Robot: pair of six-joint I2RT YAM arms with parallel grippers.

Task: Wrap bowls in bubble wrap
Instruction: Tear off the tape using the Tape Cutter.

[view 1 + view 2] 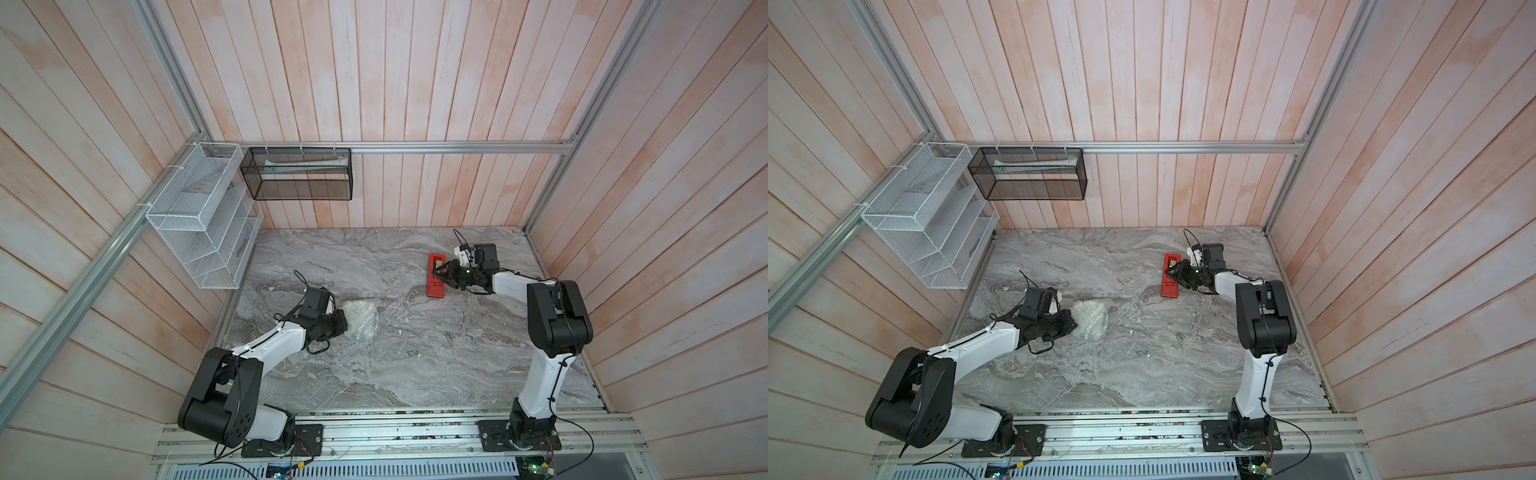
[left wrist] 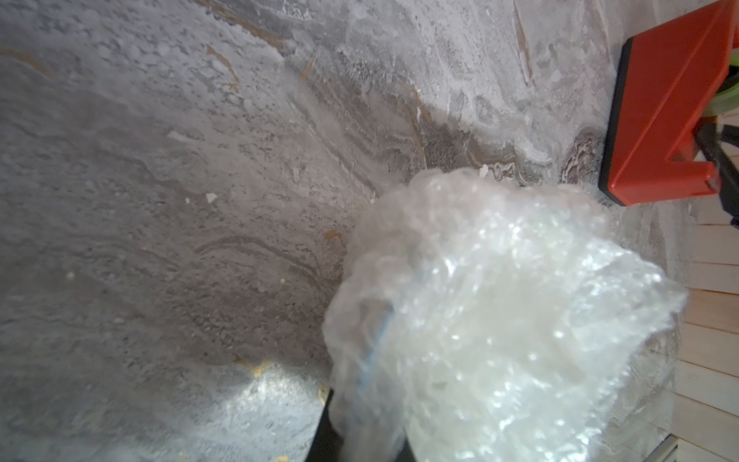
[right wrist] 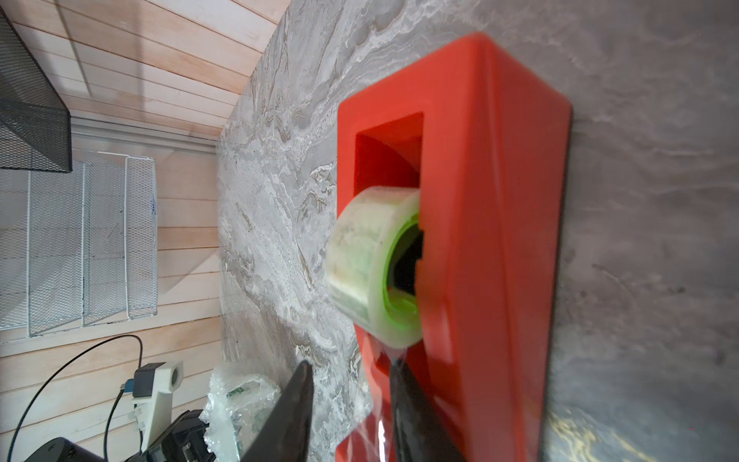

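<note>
The bubble wrap (image 1: 362,319) (image 1: 1091,319) lies bunched into a whitish bundle on the marble table, left of centre. Through it the bowl shows only as a bluish rim line (image 2: 374,352) and a bit of green print (image 3: 240,390). My left gripper (image 1: 343,325) (image 1: 1074,325) is shut on the near edge of the bubble wrap (image 2: 500,320), its tips buried in the plastic. My right gripper (image 1: 437,275) (image 1: 1169,275) (image 3: 352,400) sits at the red tape dispenser (image 1: 435,289) (image 3: 492,240), jaws apart, with a clear strip of tape from the roll (image 3: 372,264) running between them.
A white wire rack (image 1: 199,220) and a black mesh basket (image 1: 299,174) hang on the walls at the back left. The marble table (image 1: 415,353) is walled by wooden panels on three sides. The red tape dispenser (image 2: 660,112) lies beyond the bundle.
</note>
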